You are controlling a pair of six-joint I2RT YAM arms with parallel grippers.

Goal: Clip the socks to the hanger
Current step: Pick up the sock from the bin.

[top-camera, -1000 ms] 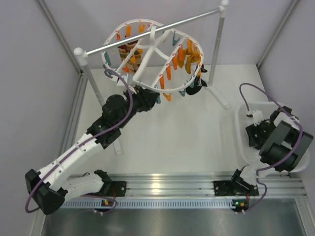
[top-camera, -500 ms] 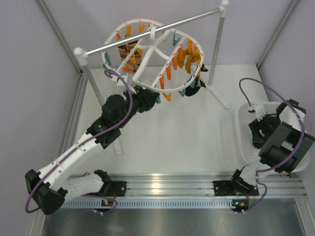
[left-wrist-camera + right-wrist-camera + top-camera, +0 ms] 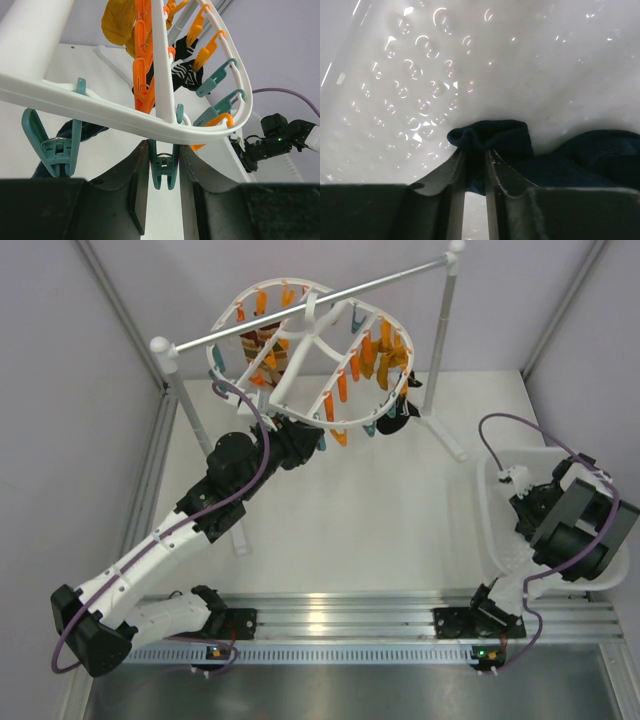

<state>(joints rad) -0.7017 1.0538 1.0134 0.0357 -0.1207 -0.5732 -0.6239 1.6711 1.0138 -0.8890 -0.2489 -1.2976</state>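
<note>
At the far left of the top view, the left arm slants up from its base at 7 o'clock toward the middle of the table. The left gripper sits under the near rim of the hanger, at that ring's 6 o'clock. Its jaws press on either side of a teal clip that hangs from the rim, pinching it between the fingers.

The hanger itself hangs from the rod stand at about 12 o'clock on the table, tilted, with orange and teal clips all round it. A striped sock hangs at the ring's 10 o'clock. A mustard sock and, below it, a black sock with a white pattern hang at its 3 to 4 o'clock.

At the table's 3 to 4 o'clock stands a white bin, well apart from the hanger. The right gripper reaches down into it. Its jaws are nearly together, nipping a bunched fold of a dark sock that lies on the bin's floor. The rest of that sock lies at the fold's 3 o'clock.
</note>
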